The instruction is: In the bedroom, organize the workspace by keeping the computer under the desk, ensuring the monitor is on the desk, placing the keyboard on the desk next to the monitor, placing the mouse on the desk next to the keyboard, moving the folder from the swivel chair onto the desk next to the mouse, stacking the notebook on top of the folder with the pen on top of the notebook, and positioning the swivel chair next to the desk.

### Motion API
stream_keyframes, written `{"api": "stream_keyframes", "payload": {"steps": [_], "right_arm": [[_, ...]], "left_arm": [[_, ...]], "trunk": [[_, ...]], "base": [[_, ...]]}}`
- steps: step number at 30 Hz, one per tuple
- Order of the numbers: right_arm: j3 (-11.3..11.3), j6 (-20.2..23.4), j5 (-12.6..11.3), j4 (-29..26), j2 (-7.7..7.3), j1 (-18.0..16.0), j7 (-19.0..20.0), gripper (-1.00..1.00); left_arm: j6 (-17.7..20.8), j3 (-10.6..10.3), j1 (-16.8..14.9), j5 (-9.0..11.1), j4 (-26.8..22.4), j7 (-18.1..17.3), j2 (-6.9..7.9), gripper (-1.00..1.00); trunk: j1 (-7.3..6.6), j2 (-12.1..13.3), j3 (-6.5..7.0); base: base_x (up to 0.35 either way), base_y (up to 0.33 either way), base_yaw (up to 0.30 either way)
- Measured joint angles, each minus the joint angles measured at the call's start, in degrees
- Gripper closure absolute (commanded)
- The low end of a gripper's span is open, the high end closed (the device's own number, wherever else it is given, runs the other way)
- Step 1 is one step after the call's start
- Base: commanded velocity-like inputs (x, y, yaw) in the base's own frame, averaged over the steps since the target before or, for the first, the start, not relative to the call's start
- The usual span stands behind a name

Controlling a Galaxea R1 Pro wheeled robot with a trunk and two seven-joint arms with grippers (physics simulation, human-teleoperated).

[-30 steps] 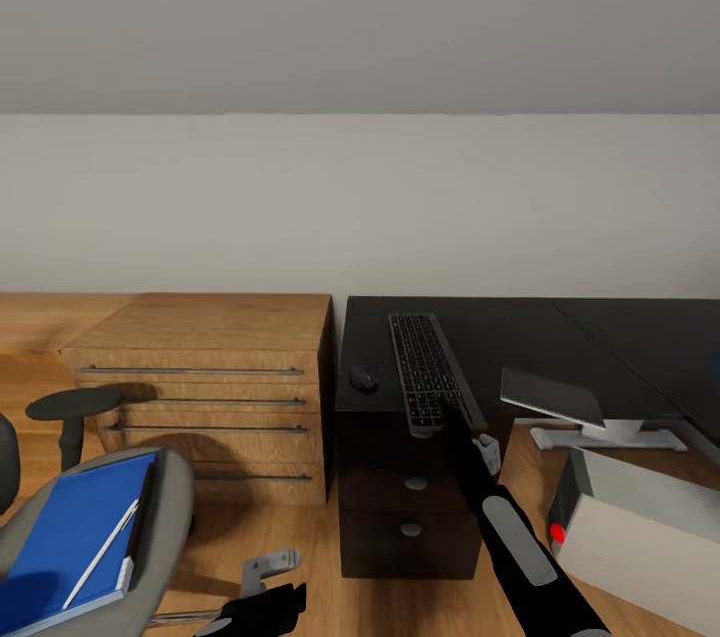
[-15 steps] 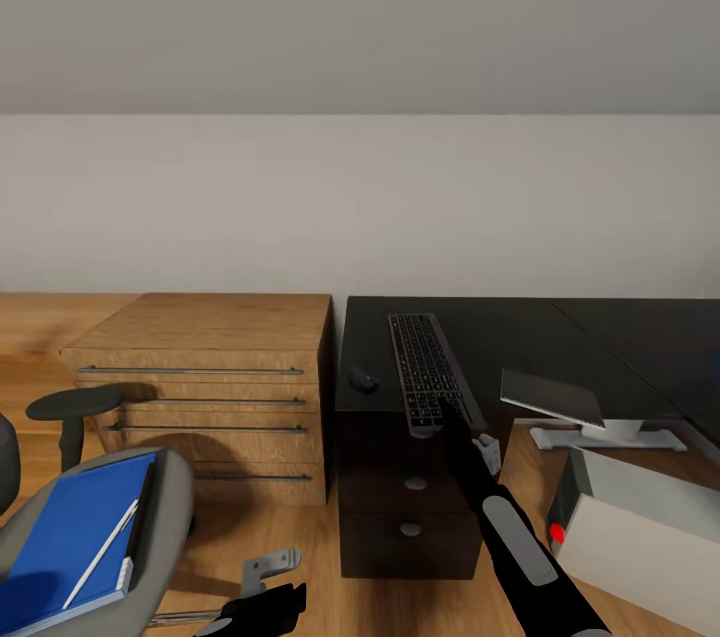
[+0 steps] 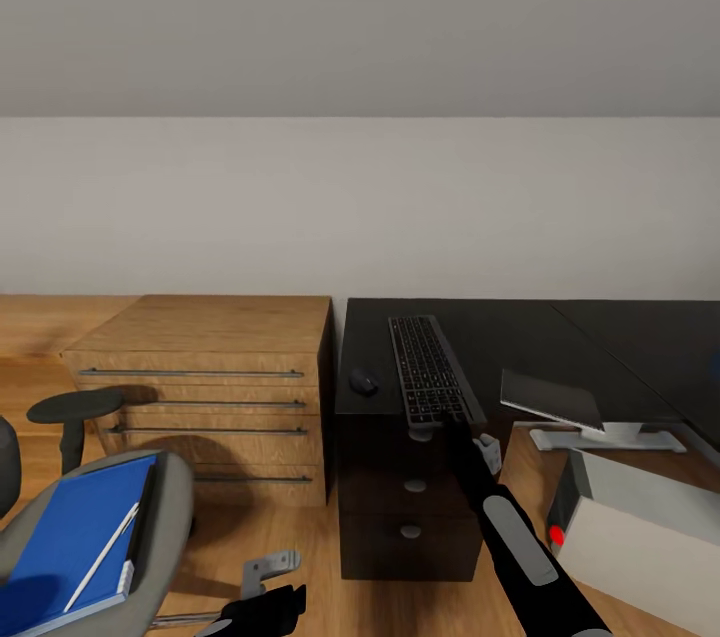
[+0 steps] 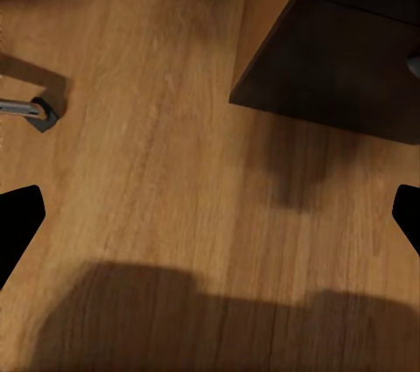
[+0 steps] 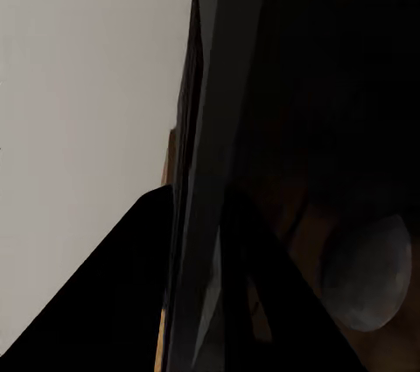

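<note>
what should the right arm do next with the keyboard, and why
Probably push the keyboard a little farther onto the desk before letting go. The right gripper sits at the keyboard's near end, which seems to overhang the desk's front edge above the drawers. The mouse lies just left of it. The monitor appears lower, beyond the desk edge, so it would come after.

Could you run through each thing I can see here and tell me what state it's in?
keyboard: on the desk, near end gripped by right tool
mouse: on desk, left of keyboard
folder: on swivel chair, pen on top
monitor: at the desk's front edge
computer: on floor
left tool: open, empty
</note>
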Motion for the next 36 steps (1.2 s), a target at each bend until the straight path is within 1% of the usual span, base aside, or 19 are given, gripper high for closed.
{"api": "stream_keyframes", "payload": {"steps": [5, 10, 20, 22, 23, 24, 26, 27, 28, 30, 32, 36], "right_arm": [[-0.06, -0.07, -0.04, -0.42, -0.04, 0.0, 0.19, 1.0], [0.07, -0.11, -0.03, -4.24, -0.12, 0.03, 0.1, 1.0], [0.09, -0.23, -0.11, -6.0, -0.15, 0.12, -0.17, 1.0], [0.09, -0.28, -0.1, -7.37, -0.16, 0.47, -0.82, 1.0], [0.1, -0.28, -0.12, -8.07, -0.15, 0.73, -1.16, 1.0], [0.11, -0.29, -0.09, -9.95, -0.15, 1.53, -1.9, 1.0], [0.17, -0.3, -0.1, -14.94, -0.06, 4.22, -3.75, 1.0], [0.18, -0.3, -0.13, -16.38, -0.04, 5.1, -4.28, 1.0], [0.2, -0.3, -0.11, -19.12, 0.02, 6.74, -5.31, 1.0], [0.21, -0.29, -0.15, -25.55, 0.09, 10.37, -8.91, 1.0], [0.26, -0.29, -0.1, -27.84, 0.11, 11.38, -10.09, 1.0], [0.79, -0.24, -0.16, -31.05, 0.12, 12.77, -10.8, 1.0]], "left_arm": [[0.0, -0.01, 0.0, 0.0, 0.02, 0.04, 0.0, -1.0], [-0.08, -0.05, 0.0, 0.0, 0.02, 0.1, 0.0, -1.0], [-0.09, -0.05, 0.0, 0.0, 0.02, 0.1, 0.0, -1.0], [-0.06, -0.01, 0.0, 0.01, 0.02, 0.09, 0.0, -1.0], [-0.04, 0.0, 0.0, 0.01, 0.02, 0.07, 0.0, -1.0], [-0.03, 0.01, 0.0, 0.04, 0.02, 0.05, 0.0, -1.0], [-0.01, 0.03, 0.0, 0.07, 0.01, 0.07, 0.0, -1.0], [-0.01, 0.03, 0.0, 0.07, 0.01, 0.06, 0.0, -1.0], [-0.01, 0.03, 0.0, 0.08, 0.01, 0.06, 0.0, -1.0], [0.0, 0.13, 0.01, 0.08, 0.01, 0.06, 0.02, -1.0], [0.0, 0.17, 0.01, 0.08, 0.01, 0.08, 0.05, -1.0], [0.0, 0.2, 0.0, 0.09, 0.05, 0.06, 0.08, -1.0]], "trunk": [[-1.1, 2.01, 0.9], [-2.2, 4.01, 1.8], [-4.39, 8.02, 3.59], [-4.83, 8.82, 3.95], [-4.84, 8.84, 3.96], [-4.84, 8.84, 3.96], [-4.84, 8.84, 3.95], [-4.84, 8.84, 3.95], [-4.84, 8.84, 3.95], [-4.84, 8.84, 3.95], [-4.84, 8.84, 3.96], [-4.84, 8.84, 3.96]], "base": [[0.0, 0.0, 0.0], [0.0, 0.0, 0.0], [0.0, 0.0, 0.0], [0.0, 0.0, 0.0], [0.0, 0.0, 0.0], [0.0, 0.0, 0.0], [0.0, 0.0, 0.0], [0.0, 0.0, 0.0], [0.0, 0.0, 0.0], [0.0, 0.0, 0.0], [0.0, 0.0, 0.0], [0.0, 0.0, 0.0]]}}
